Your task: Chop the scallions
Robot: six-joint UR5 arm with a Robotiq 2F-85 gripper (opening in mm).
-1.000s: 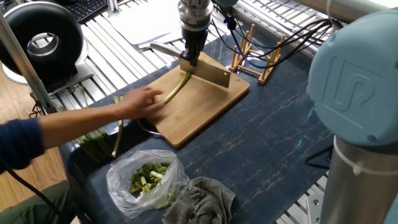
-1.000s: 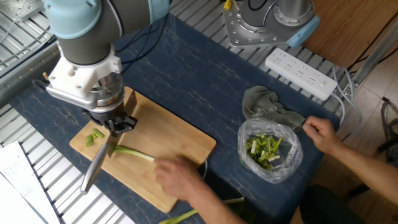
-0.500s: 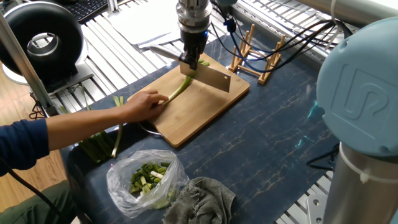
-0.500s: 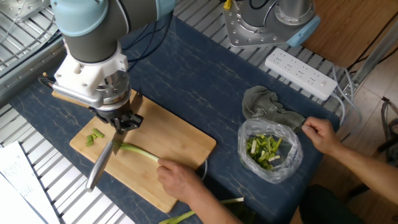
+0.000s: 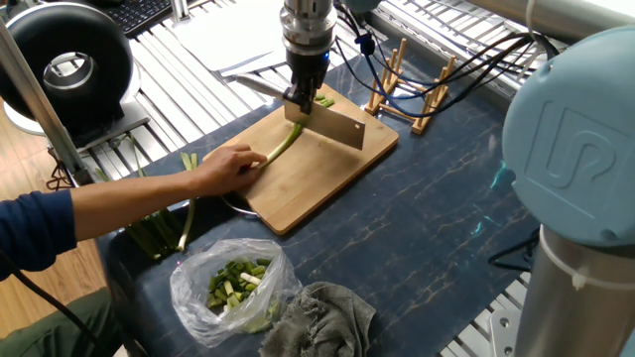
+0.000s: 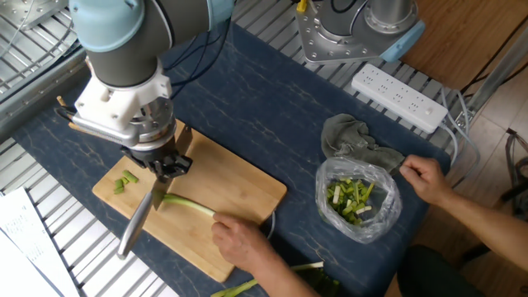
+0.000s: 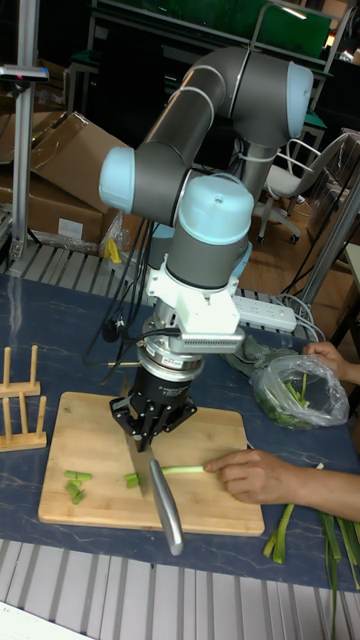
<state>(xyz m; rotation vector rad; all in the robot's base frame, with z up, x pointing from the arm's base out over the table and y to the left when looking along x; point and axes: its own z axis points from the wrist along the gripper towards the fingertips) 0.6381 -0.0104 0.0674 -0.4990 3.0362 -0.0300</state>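
Blade down on the stalk, next slice in hand

End effector (image 6: 165, 162) is pinched on the cleaver (image 5: 335, 125), whose handle sticks out toward the board's edge in the tall fixed view. The blade stands edge-down across the scallions (image 6: 188, 204), one thin stalk lying on the cutting board (image 6: 239, 186), its green tip under the blade and its pale end pinned by a person's hand (image 6: 241, 241). A few cut bits (image 6: 125, 181) sit just beyond the blade, apart from the stalk.

To cut well, the blade should likely drop straight and square to the stalk, press fully to the wood so no strand holds, then lift clear before the stalk is fed along. The main hazard, as I judge it, is the holding hand: slices should stop well short of the fingers
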